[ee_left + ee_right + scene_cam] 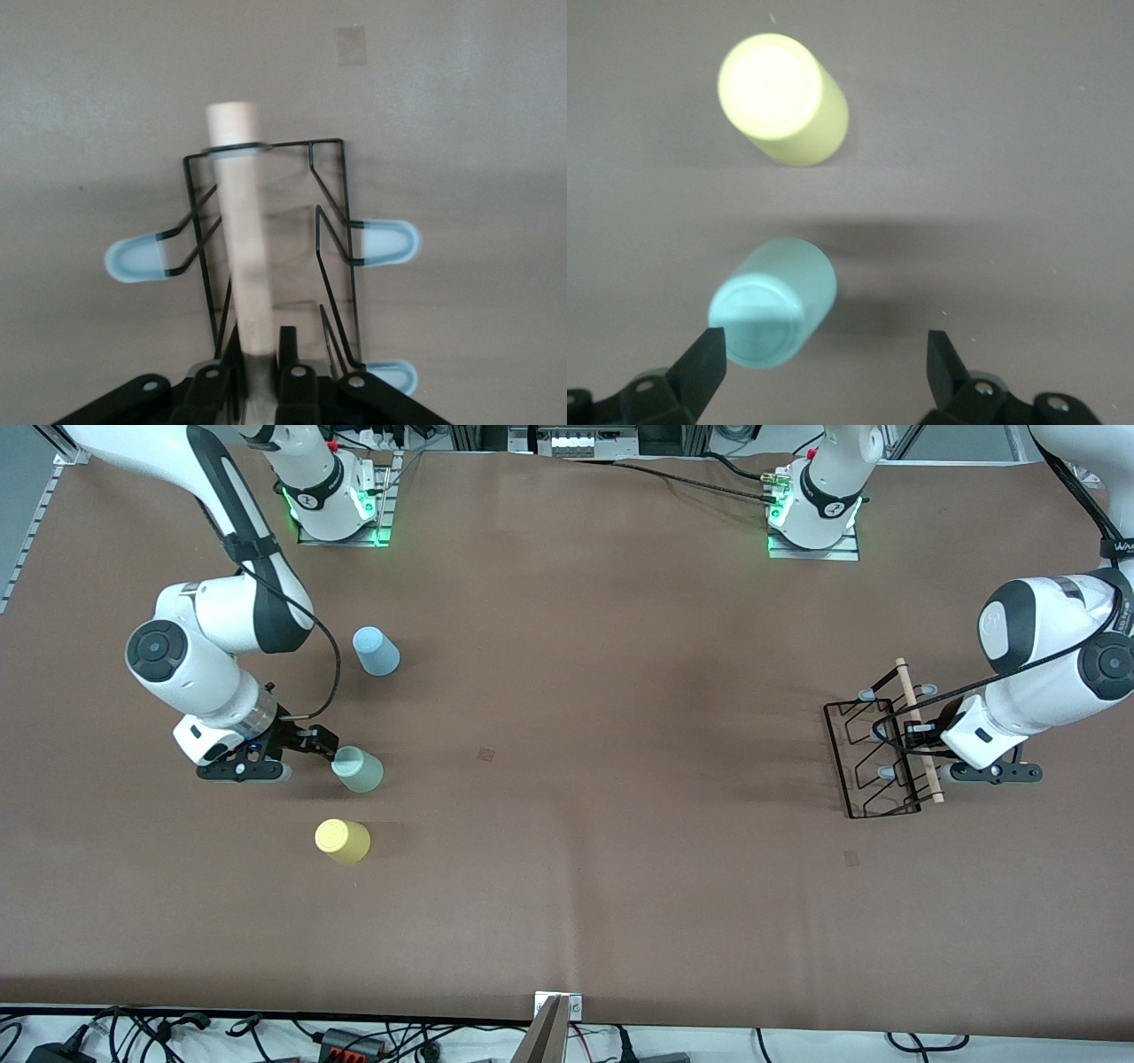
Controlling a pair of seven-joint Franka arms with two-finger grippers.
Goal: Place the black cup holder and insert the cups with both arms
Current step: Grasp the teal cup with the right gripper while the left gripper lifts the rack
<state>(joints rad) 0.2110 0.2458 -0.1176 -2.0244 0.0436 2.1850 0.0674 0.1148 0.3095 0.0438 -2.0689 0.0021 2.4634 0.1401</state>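
Black cup holder (873, 757) at left arm's end, wooden handle (918, 731) uppermost; grey-green (358, 769), yellow (343, 841), blue cups (376, 651) upside down.

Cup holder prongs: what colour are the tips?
Pale blue tips on the black cup holder, clearest in the left wrist view.

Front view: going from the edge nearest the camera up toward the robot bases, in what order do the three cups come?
Yellow plastic cup → pale grey-green plastic cup, beside the right arm's open tool → light blue plastic cup.
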